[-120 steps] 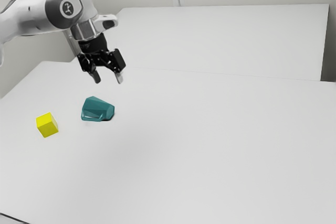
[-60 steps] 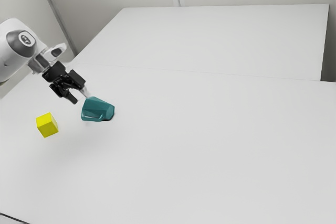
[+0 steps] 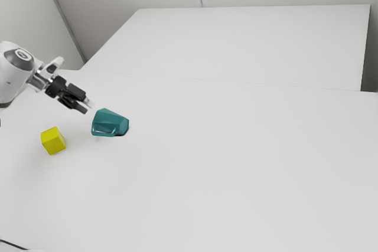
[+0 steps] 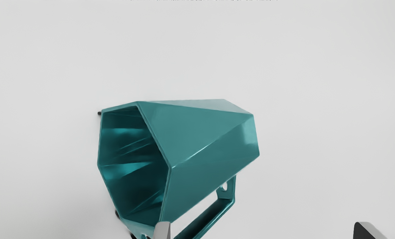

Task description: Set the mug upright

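- Two robot fingers [image 3: 81, 110], counted in both views, stand wide apart; nothing is clamped between them.
- One teal mug [image 3: 110, 123] lies on its side on the white worktop [image 3: 224, 163], not upright. In the exterior view it is just beyond the fingertips, toward the exterior view's right and slightly lower.
- The wrist view looks into the mug's one open mouth [image 4: 131, 166], a many-cornered rim around a dark, glossy hollow. The flat-faced body narrows away from it.
- One handle [image 4: 205, 215], with a small round hole near one end, is on the side of the mug nearer the fingers in the wrist view. One fingertip overlaps the picture of the mug where rim and handle come close; whether they touch, I cannot tell. The other fingertip is well apart from the mug.
- The exterior view adds one yellow cube [image 3: 53, 141], lower in the picture than the fingers and toward the exterior view's left, near the mug but apart from it.
- The exterior view also shows one white arm [image 3: 15, 75] behind the fingers, coming in from the exterior view's left.
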`<act>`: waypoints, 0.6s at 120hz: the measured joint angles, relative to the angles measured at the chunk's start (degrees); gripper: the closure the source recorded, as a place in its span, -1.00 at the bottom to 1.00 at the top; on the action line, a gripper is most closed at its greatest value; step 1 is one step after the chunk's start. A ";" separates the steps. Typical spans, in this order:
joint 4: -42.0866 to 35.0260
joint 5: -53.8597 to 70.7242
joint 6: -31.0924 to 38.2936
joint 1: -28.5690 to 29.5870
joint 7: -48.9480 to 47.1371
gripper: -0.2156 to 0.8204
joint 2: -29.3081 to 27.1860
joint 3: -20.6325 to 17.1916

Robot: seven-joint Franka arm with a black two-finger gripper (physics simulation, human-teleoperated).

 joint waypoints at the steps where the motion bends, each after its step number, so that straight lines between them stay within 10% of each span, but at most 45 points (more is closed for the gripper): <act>1: 0.37 -0.08 -0.02 0.07 0.20 -0.58 0.46 0.00; 72: 7.95 -7.36 -5.24 2.36 9.13 -0.58 11.40 -0.52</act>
